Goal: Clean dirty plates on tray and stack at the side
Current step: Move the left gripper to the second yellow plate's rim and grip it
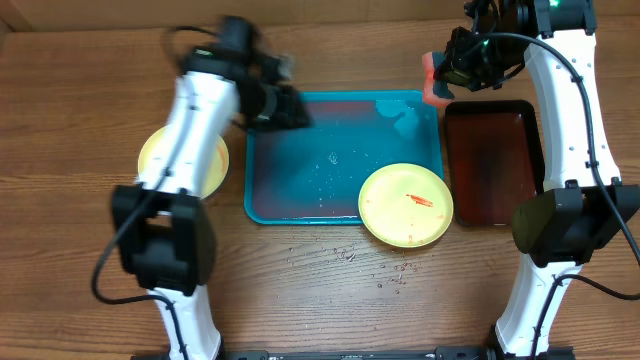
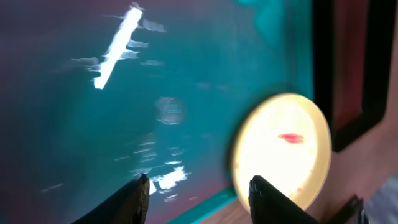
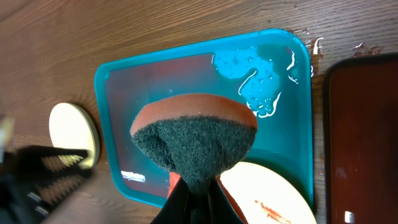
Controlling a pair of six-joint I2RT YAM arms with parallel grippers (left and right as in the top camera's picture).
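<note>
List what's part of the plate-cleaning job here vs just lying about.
Job:
- turquoise tray
- smeared yellow plate, overlapping the tray's corner
- second yellow plate, left of the tray
- sponge, gripped by the right fingers

Lying about:
- dark red tray
- droplets on the table

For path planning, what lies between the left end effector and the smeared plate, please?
Overhead, only wet tray floor separates the left end effector from the smeared plate.
</note>
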